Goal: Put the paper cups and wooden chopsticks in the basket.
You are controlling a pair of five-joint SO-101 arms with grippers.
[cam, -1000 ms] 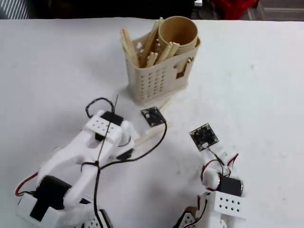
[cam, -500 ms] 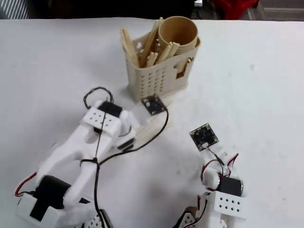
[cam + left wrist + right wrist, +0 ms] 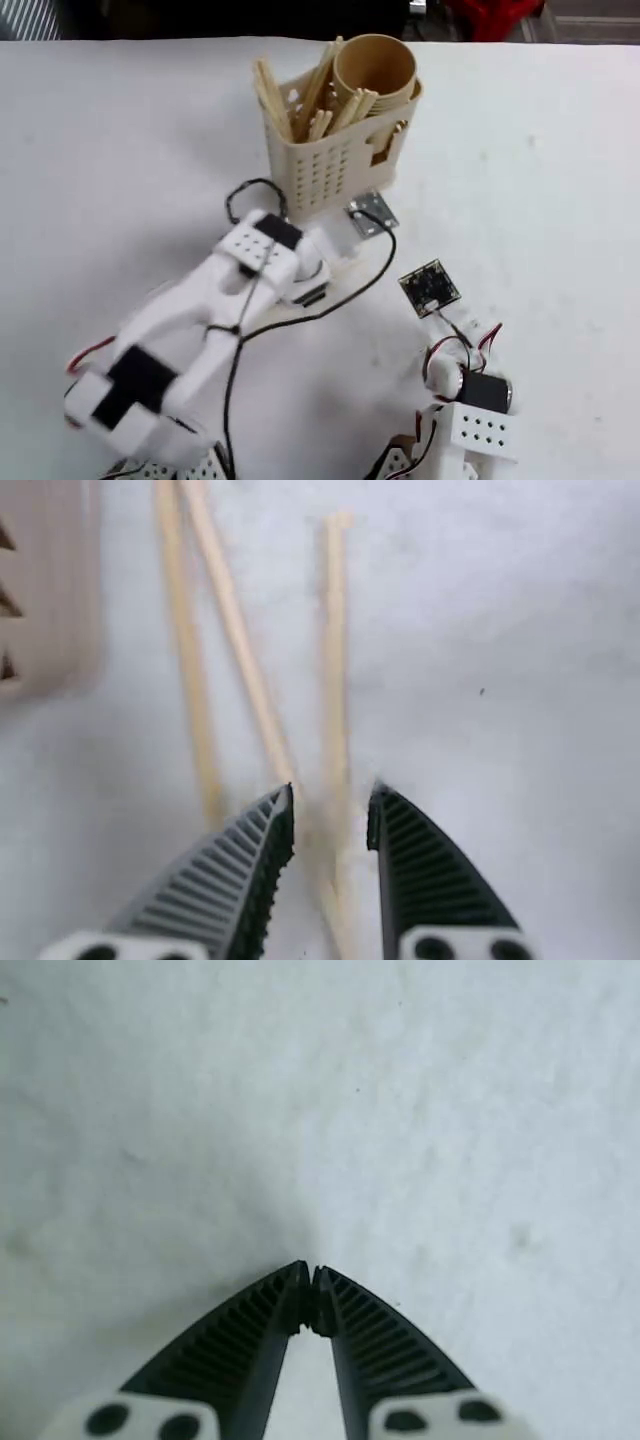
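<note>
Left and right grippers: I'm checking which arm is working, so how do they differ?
The left gripper has its fingers slightly apart; the right gripper has its tips touching. The left gripper straddles wooden chopsticks lying on the table near the basket; the right gripper has bare table under it. Both point down at the table and have dark ribbed fingers.

White table (image 3: pixel 110 130) noted, surface matte and faintly mottled. A small dark speck (image 3: pixel 481 691) is recorded on the tabletop in the left wrist view. Beyond the far edge a dark strip of room (image 3: pixel 200 18) is seen. Red object (image 3: pixel 495 14) logged behind the far right edge, partly cut off. Grey ribbed item (image 3: pixel 25 18) noted at the far left corner; kind cannot be told.
</note>
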